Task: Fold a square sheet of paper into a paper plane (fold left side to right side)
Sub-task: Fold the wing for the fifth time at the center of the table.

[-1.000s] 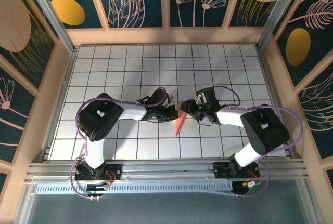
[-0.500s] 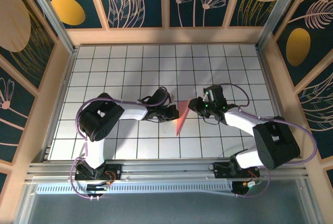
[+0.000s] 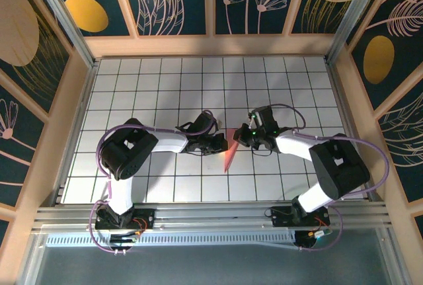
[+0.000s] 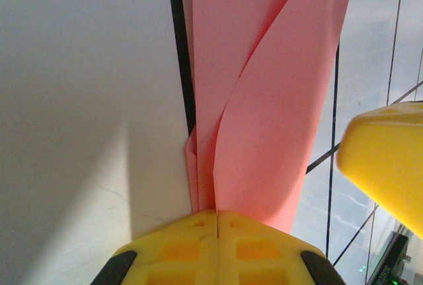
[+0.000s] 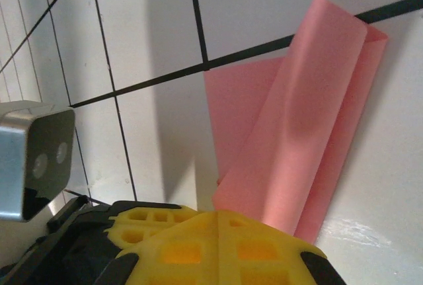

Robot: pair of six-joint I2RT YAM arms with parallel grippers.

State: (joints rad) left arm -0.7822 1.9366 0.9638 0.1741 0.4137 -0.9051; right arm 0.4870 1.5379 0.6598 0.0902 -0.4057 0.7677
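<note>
Top external: fixed overhead behind both arm bases, looking down, distant. Left and right wrist: close, sighting past own yellow plastic fingertips (image 4: pixel 192 248) (image 5: pixel 198 245). All three share the folded salmon-pink paper strip (image 3: pixel 228 156) (image 4: pixel 264 100) (image 5: pixel 297 146) just ahead of both.

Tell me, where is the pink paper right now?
In the top view, the paper sits mid-table on the white tiles, pinched by the left hand and the right hand on either side.

The left arm (image 3: pixel 168 143) and right arm (image 3: pixel 296 147) are each white links between bulky black joint housings, with a lilac cable (image 3: pixel 100 155) looping loosely alongside and black bases (image 3: pixel 112 219) showing red wiring (image 3: pixel 137 224). The left gripper (image 4: pixel 217 215) and right gripper (image 5: pixel 218 215) have bright yellow plastic fingers (image 4: pixel 178 248) moulded with square recesses, on black mounts (image 5: pixel 76 248).
</note>
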